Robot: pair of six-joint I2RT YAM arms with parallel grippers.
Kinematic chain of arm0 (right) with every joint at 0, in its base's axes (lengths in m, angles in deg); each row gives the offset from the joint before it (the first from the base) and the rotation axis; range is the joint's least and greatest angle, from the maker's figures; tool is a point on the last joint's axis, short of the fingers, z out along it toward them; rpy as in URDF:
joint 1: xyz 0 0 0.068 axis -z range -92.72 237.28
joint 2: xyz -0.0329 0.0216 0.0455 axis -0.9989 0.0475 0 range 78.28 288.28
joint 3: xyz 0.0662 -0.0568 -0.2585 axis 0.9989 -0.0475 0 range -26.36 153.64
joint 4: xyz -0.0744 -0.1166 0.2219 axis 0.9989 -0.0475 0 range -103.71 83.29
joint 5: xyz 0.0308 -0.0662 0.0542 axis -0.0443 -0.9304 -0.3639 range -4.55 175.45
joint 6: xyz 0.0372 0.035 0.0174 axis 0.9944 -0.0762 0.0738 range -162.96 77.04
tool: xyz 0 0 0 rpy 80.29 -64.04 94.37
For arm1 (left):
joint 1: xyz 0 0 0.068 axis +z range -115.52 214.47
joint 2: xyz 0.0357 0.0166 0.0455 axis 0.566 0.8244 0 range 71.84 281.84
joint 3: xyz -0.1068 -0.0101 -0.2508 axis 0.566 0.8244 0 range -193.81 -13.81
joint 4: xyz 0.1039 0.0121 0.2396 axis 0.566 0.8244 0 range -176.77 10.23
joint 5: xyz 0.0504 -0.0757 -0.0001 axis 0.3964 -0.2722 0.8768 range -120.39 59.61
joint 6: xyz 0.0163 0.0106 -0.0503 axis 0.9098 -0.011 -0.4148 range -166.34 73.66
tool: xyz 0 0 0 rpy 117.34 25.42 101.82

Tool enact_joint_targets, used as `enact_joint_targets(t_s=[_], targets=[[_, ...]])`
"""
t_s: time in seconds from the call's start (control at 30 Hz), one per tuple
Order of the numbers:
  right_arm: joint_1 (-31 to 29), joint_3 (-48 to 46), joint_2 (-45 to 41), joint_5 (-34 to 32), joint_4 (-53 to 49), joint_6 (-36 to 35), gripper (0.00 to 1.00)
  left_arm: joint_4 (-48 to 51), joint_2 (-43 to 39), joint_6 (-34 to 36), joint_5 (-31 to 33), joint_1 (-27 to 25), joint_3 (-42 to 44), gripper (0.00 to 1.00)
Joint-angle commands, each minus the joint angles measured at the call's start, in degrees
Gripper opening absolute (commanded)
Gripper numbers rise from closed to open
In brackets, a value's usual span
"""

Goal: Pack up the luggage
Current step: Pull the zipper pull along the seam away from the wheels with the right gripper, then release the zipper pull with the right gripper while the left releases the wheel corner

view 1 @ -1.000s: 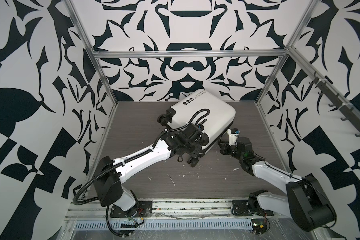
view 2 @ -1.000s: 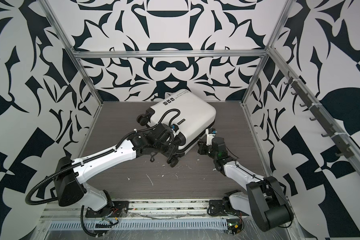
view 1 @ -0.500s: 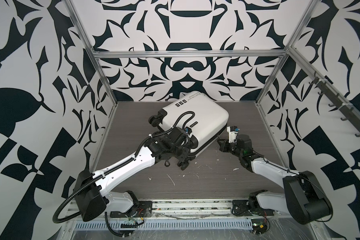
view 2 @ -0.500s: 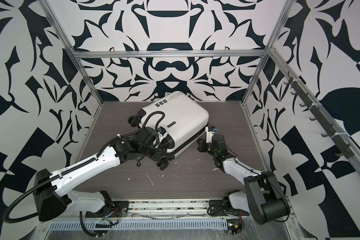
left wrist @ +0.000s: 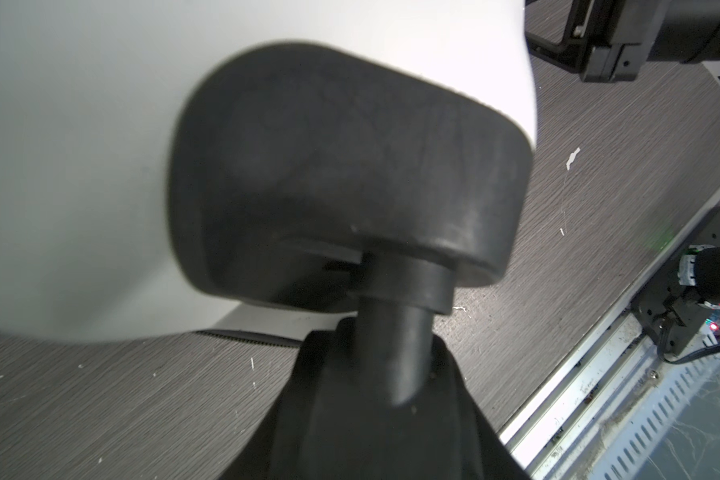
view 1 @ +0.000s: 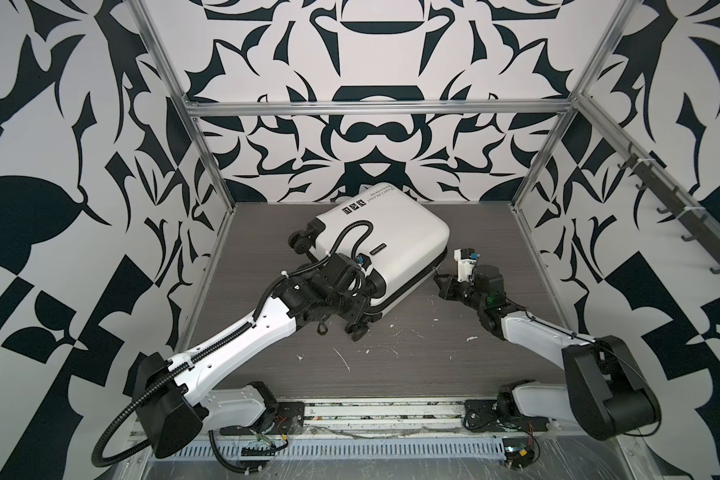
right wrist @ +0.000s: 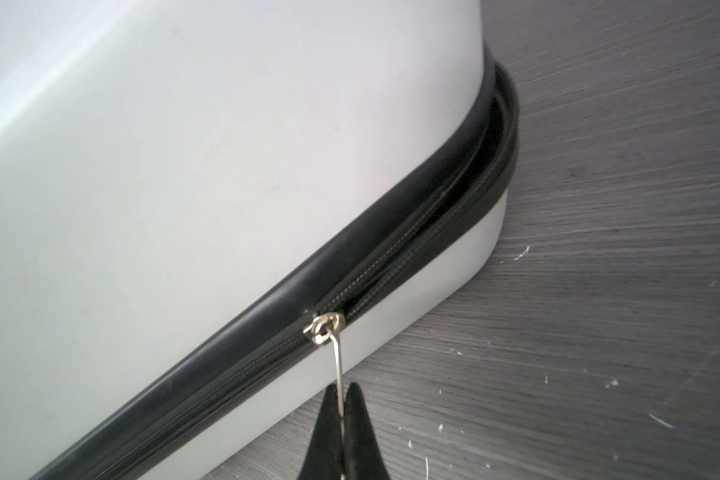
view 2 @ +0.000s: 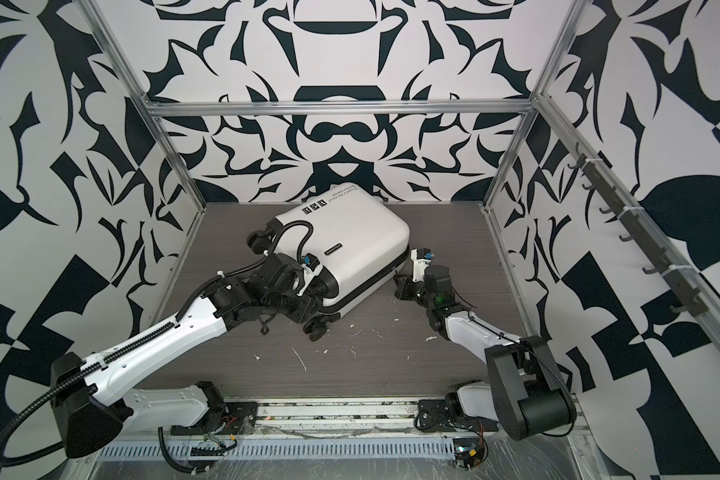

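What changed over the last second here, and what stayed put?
The left gripper, clamped at the near wheel corner of the luggage, swung left and dragged that end leftward across the table. The right gripper stayed shut on the zipper pull, roughly where it was.

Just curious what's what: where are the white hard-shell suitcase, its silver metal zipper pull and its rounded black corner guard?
White hard-shell suitcase point(view 1: 412, 237): in a top view, upper shell.
Silver metal zipper pull point(right wrist: 336, 361): right wrist view, thin tab.
Rounded black corner guard point(left wrist: 341, 166): left wrist view, broad face.
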Motion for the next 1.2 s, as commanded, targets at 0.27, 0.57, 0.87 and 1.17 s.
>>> enact_joint_targets(t_s=[0.27,0.57,0.87,1.17], targets=[[6.7,4.6,8.0,-3.5,9.2,7.7,0.0,4.1,-4.9,-7.9,10.1,3.7,0.9,0.0],[10.6,7.9,13.4,-2.1,14.3,12.1,0.0,3.9,-6.0,-7.8,8.9,3.7,1.7,0.0],[13.0,13.1,20.4,-1.0,19.0,19.2,0.0,3.2,-5.7,-8.5,7.5,3.7,2.5,0.0],[14.7,17.2,26.7,3.8,23.9,25.0,0.0,3.1,-5.6,-8.7,7.1,3.7,2.8,0.0]])
